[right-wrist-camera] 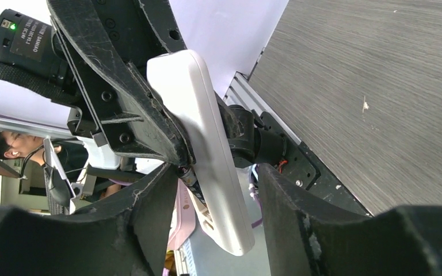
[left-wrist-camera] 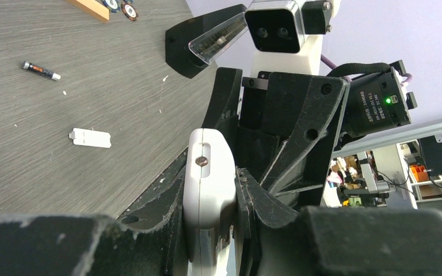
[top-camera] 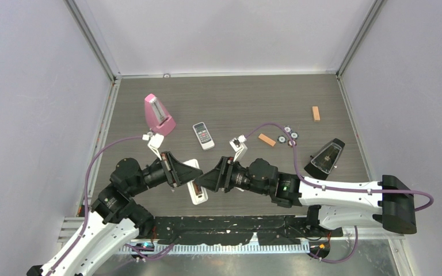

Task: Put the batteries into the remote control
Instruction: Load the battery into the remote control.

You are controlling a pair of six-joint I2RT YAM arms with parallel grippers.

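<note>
From above you can see the battery bay of the remote control (top-camera: 198,196), below where the left claw (top-camera: 193,172) and right claw (top-camera: 202,181) meet. In your left wrist view its lower end runs off at 6 o'clock. Right wrist: the battery (right-wrist-camera: 188,176) is a half-hidden dark sliver.

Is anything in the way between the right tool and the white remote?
No, nothing visible stands between them. The right tool has a finger on each side of the remote control, which the left tool grips. A loose battery lies on the table, off to the side.
</note>
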